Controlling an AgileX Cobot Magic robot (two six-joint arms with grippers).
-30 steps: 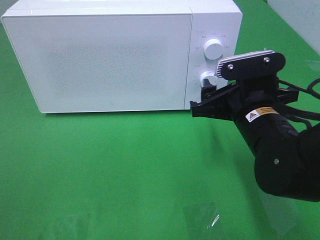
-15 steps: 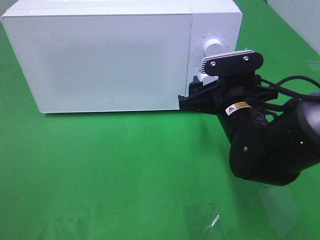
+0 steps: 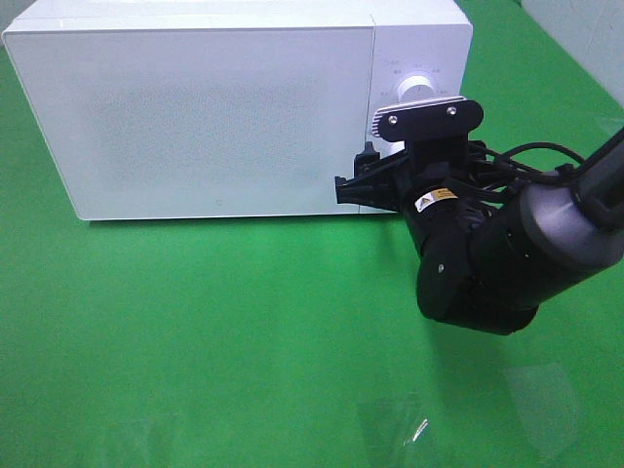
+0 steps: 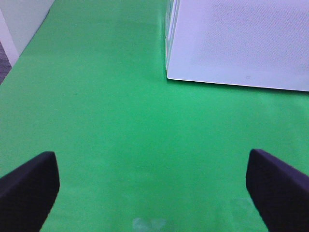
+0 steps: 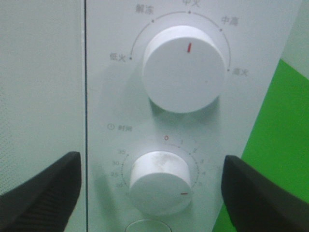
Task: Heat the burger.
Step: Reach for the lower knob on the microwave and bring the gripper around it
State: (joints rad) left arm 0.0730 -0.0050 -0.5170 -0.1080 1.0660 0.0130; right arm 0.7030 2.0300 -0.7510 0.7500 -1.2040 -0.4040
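**Both hands spread at the microwave, burger out of sight**

I cannot place the burger: none of my views shows it. The microwave's (image 3: 195, 117) door is shut, and its frosted front shows nothing of the inside.

From the high camera, my right hand (image 3: 356, 180) is up against the microwave's control panel, and my own wrist and arm cover the lower part of that panel. My left hand does not appear in that view at all. A small yellow warning sticker (image 3: 436, 198) sits on my right arm, too small to read.

My right wrist view shows the panel close up, with two white knobs. The upper knob (image 5: 184, 67) has a red mark pointing straight up. Around it I read 低火, 解冻, 中高 and 高火, while the label at the top is cut off. The lower knob (image 5: 159, 181) has a ring of faint numerals; I make out 1, 2 and 30, and the rest blur. A rounded button (image 5: 145, 226) below it is cut by the frame edge.

My right hand is spread with nothing held, its fingers (image 5: 41, 186) standing on either side of the lower knob and apart from it. My left hand (image 4: 153, 191) is spread wide and holds nothing. It hangs over the green counter (image 4: 106, 111) in front of the microwave's bottom corner.
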